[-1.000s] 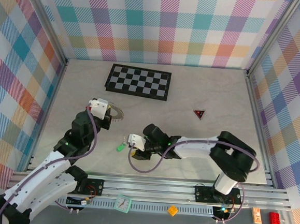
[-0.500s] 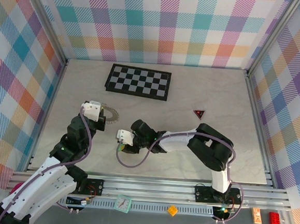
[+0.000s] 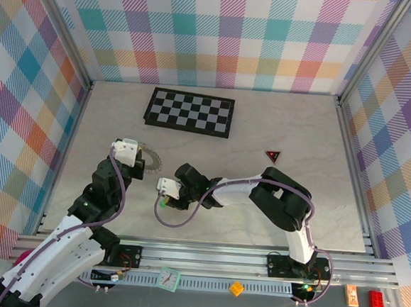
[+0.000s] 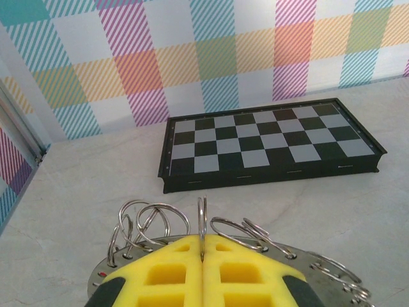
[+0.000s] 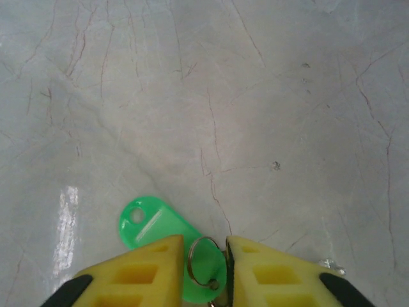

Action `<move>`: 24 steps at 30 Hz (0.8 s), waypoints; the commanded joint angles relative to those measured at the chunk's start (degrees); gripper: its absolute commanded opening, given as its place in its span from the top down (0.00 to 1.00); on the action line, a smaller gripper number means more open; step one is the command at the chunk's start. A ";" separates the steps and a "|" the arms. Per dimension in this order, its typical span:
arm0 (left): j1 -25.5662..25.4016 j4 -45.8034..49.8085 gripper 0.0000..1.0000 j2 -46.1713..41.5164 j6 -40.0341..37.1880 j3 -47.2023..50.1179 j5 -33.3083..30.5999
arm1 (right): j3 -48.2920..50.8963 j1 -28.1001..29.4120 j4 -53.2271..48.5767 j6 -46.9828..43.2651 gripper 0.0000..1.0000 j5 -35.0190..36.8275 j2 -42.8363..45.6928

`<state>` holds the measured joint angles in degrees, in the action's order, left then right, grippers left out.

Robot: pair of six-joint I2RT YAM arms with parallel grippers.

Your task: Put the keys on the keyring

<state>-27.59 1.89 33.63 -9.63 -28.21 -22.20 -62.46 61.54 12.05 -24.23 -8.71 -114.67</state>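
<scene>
Grips the keyring (image 4: 102, 277) in the left tool (image 4: 202, 251) at the left of the counter (image 3: 298, 146), with pads pressed together on one upright wire loop at the rim. Cannot tell whether lifted or resting on the stone.

Straddles the keys (image 5: 152, 220) with the right tool (image 5: 204, 248) near the middle front, with fingers a narrow gap apart around the small split ring (image 5: 203, 261). Cannot tell whether touching it. Lies flat, with the green tag pointing away from the fingers.

Expect light, stiff, slippery pieces, apt to skate on the polished surface. Better to take hold across the tag's flat faces or on the split ring than on bare thin metal. Expect some swing from the big ring about its single pinched loop, so steady it before threading.

Little bare room between the two tools. Keep off the checkerboard (image 3: 189, 112) well behind, the red triangle (image 3: 272, 156) well off to the right, and the side rail (image 3: 64, 153) near the left arm.
</scene>
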 commanded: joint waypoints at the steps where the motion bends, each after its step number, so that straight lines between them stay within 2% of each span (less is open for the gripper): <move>1: 0.52 -0.98 1.00 -1.02 0.49 0.61 -0.83 | -0.05 0.34 -1.99 -1.17 0.86 0.44 0.01; 3: 0.52 -0.70 1.00 -1.02 0.44 0.52 -0.66 | 0.77 0.34 -1.95 -1.43 0.94 1.04 0.92; 6: 0.52 -0.59 1.00 -1.00 0.40 0.43 -0.23 | 2.25 0.35 -1.66 -1.39 1.00 1.75 3.10; 12: 0.53 -1.03 1.00 -0.51 -0.08 0.34 3.48 | 8.10 0.27 -2.17 1.17 1.00 1.41 11.66; 20: 0.51 -4.04 1.00 3.65 -1.09 -0.26 17.66 | 21.02 -2.93 -1.48 11.26 1.00 -3.17 27.23; 24: 0.36 -5.23 1.00 7.42 -1.70 -1.14 25.79 | 25.57 -5.50 -2.84 12.32 1.00 -2.93 34.05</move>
<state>-27.59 0.97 39.97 -10.28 -28.21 -4.78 -38.94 57.36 10.07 -14.92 -10.13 -83.66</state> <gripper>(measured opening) 0.042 0.046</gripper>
